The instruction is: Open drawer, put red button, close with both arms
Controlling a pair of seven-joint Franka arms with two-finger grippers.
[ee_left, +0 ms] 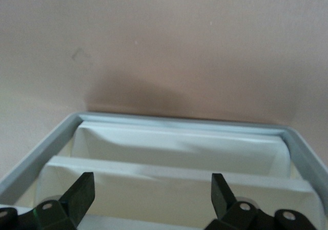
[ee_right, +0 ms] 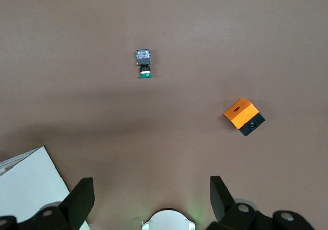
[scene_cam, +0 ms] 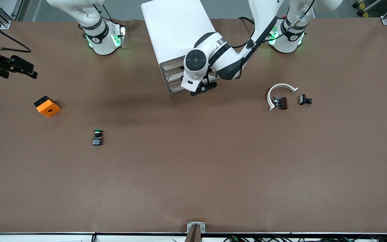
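Observation:
The red button is out of view in every frame. The white drawer cabinet point(scene_cam: 176, 30) stands at the robots' edge of the table, its stacked drawer fronts point(scene_cam: 173, 77) facing the front camera. No drawer stands out from the cabinet. My left gripper point(scene_cam: 203, 88) hangs open and empty just in front of the drawer fronts. The left wrist view shows its gripper point(ee_left: 154, 189) over the white drawer fronts point(ee_left: 179, 148) inside the grey frame point(ee_left: 41, 153). My right gripper point(ee_right: 148, 189) is open and empty, high above the table.
A green-capped button point(scene_cam: 97, 137) lies on the brown table toward the right arm's end, and it also shows in the right wrist view point(ee_right: 144, 63). An orange and black box point(scene_cam: 47, 106) lies near it. A white curved piece point(scene_cam: 281, 90), a brown part point(scene_cam: 283, 103) and a black clip point(scene_cam: 305, 99) lie toward the left arm's end.

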